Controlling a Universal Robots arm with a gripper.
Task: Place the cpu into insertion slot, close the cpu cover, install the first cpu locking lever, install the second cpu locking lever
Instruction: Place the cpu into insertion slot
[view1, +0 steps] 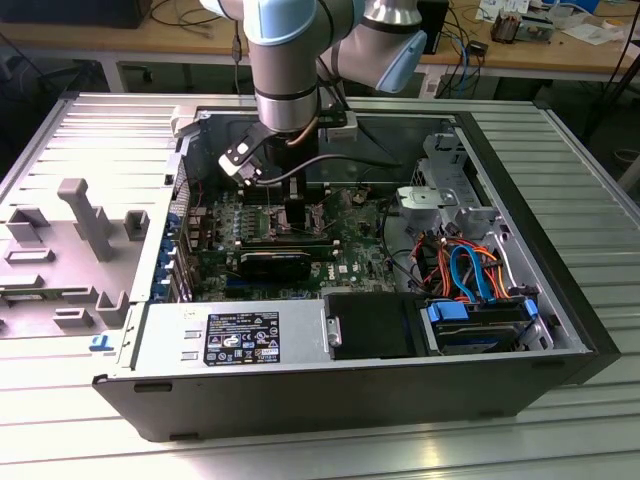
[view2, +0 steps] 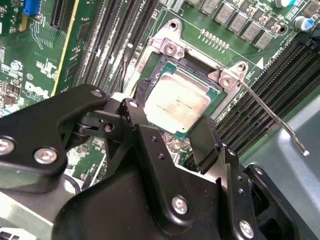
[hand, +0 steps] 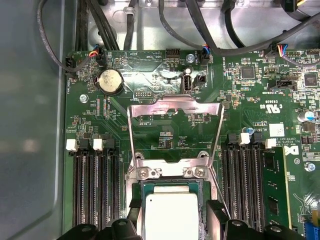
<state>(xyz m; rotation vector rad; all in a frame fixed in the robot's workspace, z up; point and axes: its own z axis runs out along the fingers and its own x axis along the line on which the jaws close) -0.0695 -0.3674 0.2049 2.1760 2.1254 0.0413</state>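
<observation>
Exterior view, eleven o'clock of centre: the gripper (view1: 290, 205) is seen spread astride the cpu (view2: 181, 101), judged light, stiff, delicate underneath, best taken by opposite edges.

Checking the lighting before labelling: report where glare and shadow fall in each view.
Exterior view: glare streaks the ribbed table, while inside the case it is dim. First wrist view: the raised cpu cover shines brightly; the cpu looks washed pale. Second wrist view: the cpu carries a soft sheen.
</observation>
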